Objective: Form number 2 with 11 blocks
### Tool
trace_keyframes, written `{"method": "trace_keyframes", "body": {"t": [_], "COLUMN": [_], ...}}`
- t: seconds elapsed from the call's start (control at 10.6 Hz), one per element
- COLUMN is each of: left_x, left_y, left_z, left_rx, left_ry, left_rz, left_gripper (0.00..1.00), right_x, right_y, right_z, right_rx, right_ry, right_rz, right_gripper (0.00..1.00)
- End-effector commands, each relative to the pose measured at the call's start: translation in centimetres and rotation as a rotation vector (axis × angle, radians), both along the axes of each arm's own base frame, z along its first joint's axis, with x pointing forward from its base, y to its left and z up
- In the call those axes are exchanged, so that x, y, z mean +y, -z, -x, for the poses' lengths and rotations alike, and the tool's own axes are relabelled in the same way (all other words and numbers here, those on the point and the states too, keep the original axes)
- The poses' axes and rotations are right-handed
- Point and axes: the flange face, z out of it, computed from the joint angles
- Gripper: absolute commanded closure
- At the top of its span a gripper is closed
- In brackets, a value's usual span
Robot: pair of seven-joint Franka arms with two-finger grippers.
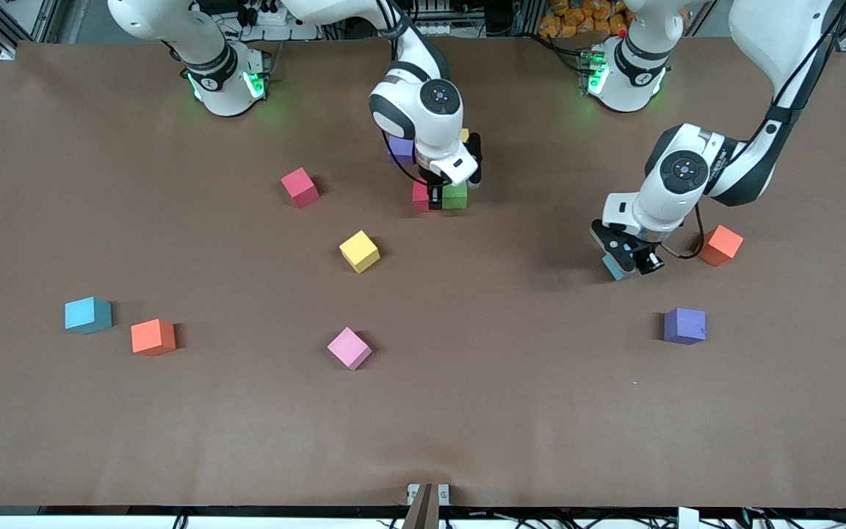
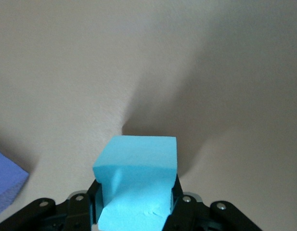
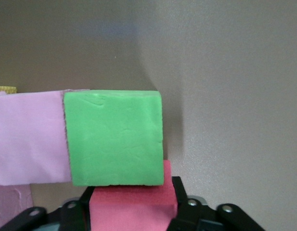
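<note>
Blocks [image 1: 359, 250] lie scattered over the brown tabletop [image 1: 173, 441], with a small cluster at twelve o'clock from its middle as the front camera shows it. The right tool [image 1: 435, 197] is down at that cluster with a red block [image 3: 131, 202] between its jaws, set against a green block [image 3: 114, 137]. Whether it grips the red cube or stands clear of it cannot be told.

The left tool [image 1: 625, 263], at three o'clock, is clamped on a light blue block [image 2: 138, 163], hard enough that the foam dents.

To do this well, the red cube should sit flush and square with the green one before the right tool rises straight up, so that its neighbours are not dragged. The left tool would do better with a gentler squeeze and a level carry to the cluster.

Counted:
- Red: two.
- Yellow: two, one only a sliver [image 1: 465, 135] by the right arm's wrist.
- Light blue: two.
- Orange: two.
- Purple: two, one [image 1: 401, 150] in the cluster.
- Green: one.
- Pink: probably three, as the pale block [image 3: 28, 139] beside the green and another near it look pink in the right wrist view and are hidden from the front camera.

That would make fourteen.
</note>
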Motion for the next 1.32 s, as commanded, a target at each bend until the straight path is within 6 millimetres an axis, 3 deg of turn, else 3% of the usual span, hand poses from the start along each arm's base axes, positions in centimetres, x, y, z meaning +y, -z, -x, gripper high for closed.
{"method": "trace_keyframes", "body": {"t": [0.0, 0.47, 0.85, 1.03, 1.22], "left_x": [-1.0, -3.4, -4.1, -5.0, -7.0], "left_y": [-1.8, -3.9, -5.1, -6.4, -7.7], "left_z": [-0.8, -2.1, -2.7, -2.9, -2.9], "left_rx": [-0.022, 0.004, 0.026, 0.048, 0.097], "left_ry": [-0.032, -0.087, -0.097, -0.113, -0.151], "left_rz": [0.040, 0.088, 0.084, 0.090, 0.119], "left_gripper": [0.55, 0.55, 0.55, 0.56, 0.57], "right_x": [0.4, 0.0, -1.8, -3.3, -6.4], "right_y": [0.1, -1.3, -3.0, -4.9, -8.3], "right_z": [0.1, -0.4, -0.4, -0.8, -2.4], "right_rx": [-0.004, -0.004, 0.007, 0.005, 0.018], "right_ry": [0.002, 0.012, 0.020, 0.039, 0.088], "right_rz": [-0.003, -0.010, -0.007, -0.022, -0.027], "right_gripper": [0.10, 0.10, 0.09, 0.09, 0.06]}}
